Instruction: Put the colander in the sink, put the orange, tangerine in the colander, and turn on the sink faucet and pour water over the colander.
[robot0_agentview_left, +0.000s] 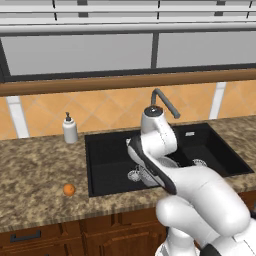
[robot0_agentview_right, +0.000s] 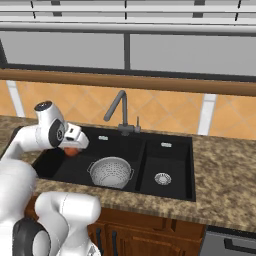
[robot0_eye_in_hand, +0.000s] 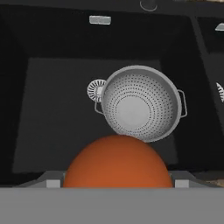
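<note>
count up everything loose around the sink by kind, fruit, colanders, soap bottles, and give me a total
Orange fruit: 2, one in the pincer over the sink, one on the counter.
Colanders: 1, in the larger basin.
Soap bottles: 1, left of the sink.
Total: 4.

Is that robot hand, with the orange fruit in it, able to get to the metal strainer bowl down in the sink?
Probably yes. The gripper holds an orange fruit over the sink's larger basin, and the colander sits open-topped below it with nothing between.

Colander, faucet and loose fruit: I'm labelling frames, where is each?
Round silvery perforated metal colander (robot0_agentview_right: 111, 172): right base view, inner bowl.
Tall dark grey angular faucet (robot0_agentview_right: 123, 111): right base view, upright stem.
Small orange fruit (robot0_agentview_left: 69, 189): left base view, centre.
</note>
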